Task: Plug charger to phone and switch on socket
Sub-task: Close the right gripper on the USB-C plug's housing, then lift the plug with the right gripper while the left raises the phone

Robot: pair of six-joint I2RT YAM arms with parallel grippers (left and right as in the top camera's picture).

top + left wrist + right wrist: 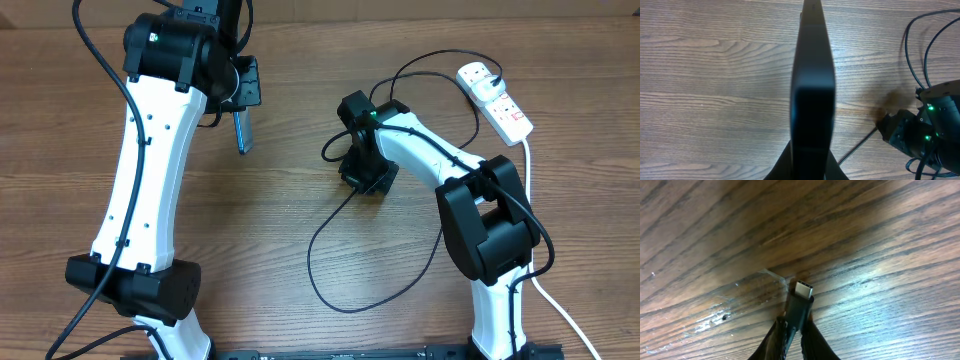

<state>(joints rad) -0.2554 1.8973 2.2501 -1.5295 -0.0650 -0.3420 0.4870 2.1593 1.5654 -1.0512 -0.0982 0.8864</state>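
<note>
**Two arms line up a connection over the bench [60, 150].** At eleven o'clock in the overhead view, we see the left tool [242, 105] clamped shut on the phone [241, 135]. It holds the phone edge-on over the wood, with one short edge pointing toward six o'clock. We judge this leaves an end free for plugging, though we cannot tell which end carries the port.

Just right of centre, the right tool [365, 178] is pinched closed on the charger [320, 270], directly behind its connector tip [801, 297]. In the wrist view the metal end juts past the fingers toward twelve o'clock, low over the wood. A grip this near the tip should keep it stiff for insertion.

The rest of the black cable loops slack toward six o'clock, and another stretch reaches the socket [495, 98] at two o'clock. Phone and tip are well apart. We judge that both the plugging and the switching are not yet done.
</note>
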